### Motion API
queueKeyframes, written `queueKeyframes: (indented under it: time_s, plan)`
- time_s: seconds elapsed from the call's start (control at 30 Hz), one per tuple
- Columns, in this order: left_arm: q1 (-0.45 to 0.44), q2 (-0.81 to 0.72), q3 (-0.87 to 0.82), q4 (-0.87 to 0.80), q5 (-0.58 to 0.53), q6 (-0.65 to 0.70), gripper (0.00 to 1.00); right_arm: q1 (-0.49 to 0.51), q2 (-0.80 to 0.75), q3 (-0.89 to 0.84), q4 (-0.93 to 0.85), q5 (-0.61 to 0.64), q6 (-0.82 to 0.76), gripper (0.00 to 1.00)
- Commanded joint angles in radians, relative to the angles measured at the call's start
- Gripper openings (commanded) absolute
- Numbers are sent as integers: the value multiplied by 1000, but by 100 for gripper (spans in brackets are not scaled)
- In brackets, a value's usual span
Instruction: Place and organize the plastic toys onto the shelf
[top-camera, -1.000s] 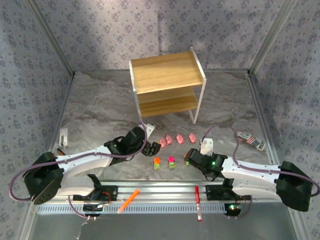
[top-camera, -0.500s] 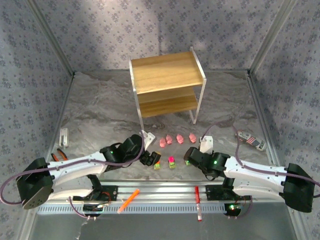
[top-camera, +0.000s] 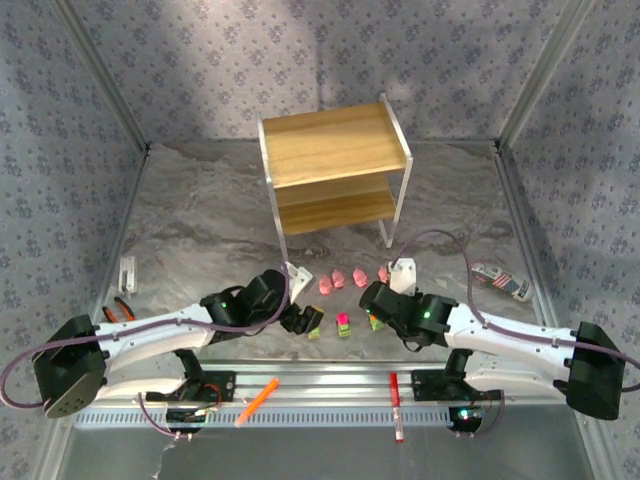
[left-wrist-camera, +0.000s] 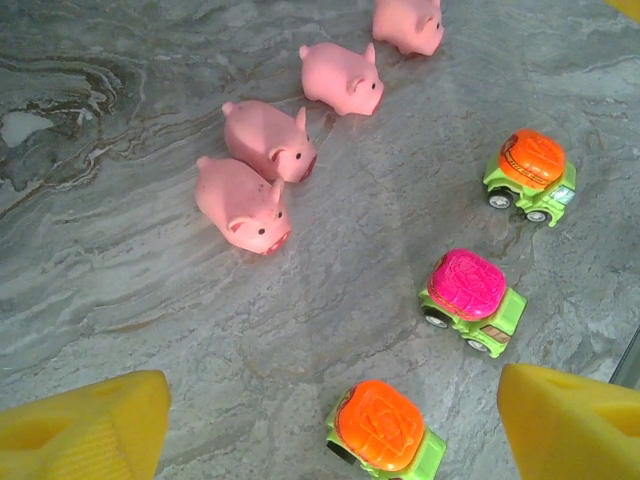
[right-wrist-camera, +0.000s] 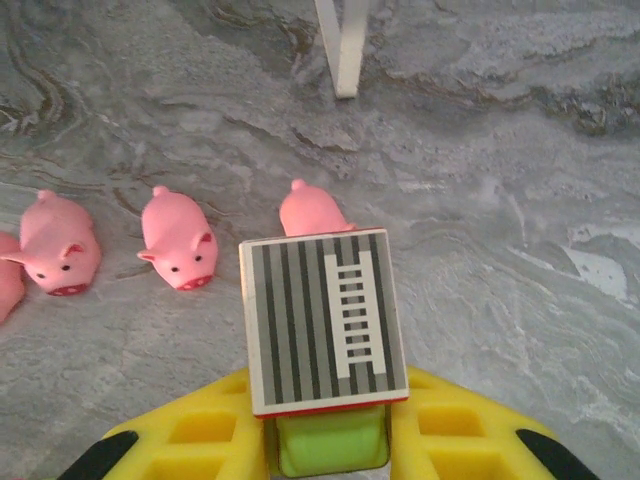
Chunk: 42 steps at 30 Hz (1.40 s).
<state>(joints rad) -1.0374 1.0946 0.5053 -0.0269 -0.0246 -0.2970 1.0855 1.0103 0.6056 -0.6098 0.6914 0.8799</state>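
Observation:
My left gripper (left-wrist-camera: 335, 425) hangs open just over the table, its yellow fingers (left-wrist-camera: 85, 435) either side of an orange-topped green toy car (left-wrist-camera: 385, 432) without touching it. Beyond stand a magenta-topped car (left-wrist-camera: 470, 300) and another orange-topped car (left-wrist-camera: 530, 175). Several pink pigs (left-wrist-camera: 243, 205) form a row further off. My right gripper (right-wrist-camera: 330, 440) is shut on a green blocky toy (right-wrist-camera: 325, 320) with a grey striped ladder top, close in front of the pigs (right-wrist-camera: 180, 240). From above, the left gripper (top-camera: 303, 320) and right gripper (top-camera: 375, 305) flank the cars (top-camera: 343, 325). The shelf (top-camera: 335, 165) stands behind, both boards bare.
An orange marker (top-camera: 257, 402) and a red marker (top-camera: 395, 405) lie on the near rail. A striped object (top-camera: 503, 282) sits at the right, a white piece (top-camera: 127, 272) at the left. One white shelf leg (right-wrist-camera: 345, 45) stands just beyond the pigs.
The left gripper moved toward the near side, over the orange-topped car. The right gripper moved away from the near edge, toward the pigs, with the green toy in it.

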Motion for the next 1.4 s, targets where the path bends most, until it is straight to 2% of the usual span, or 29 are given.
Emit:
queueKeyframes:
  time_s: [0.0, 0.4, 0.83, 1.37]
  plan:
    - [-10, -52, -8, 1, -29, 15, 85, -5, 12, 59, 5, 26, -73, 20]
    - [-9, -101, -24, -4, -61, 21, 85, -80, 128, 265, 82, -11, -304, 19]
    - [-9, -133, -35, -13, -73, 21, 85, -236, 238, 387, 190, -143, -486, 19]
    - [-9, -131, -35, -11, -78, 23, 84, -358, 288, 445, 240, -232, -538, 19]
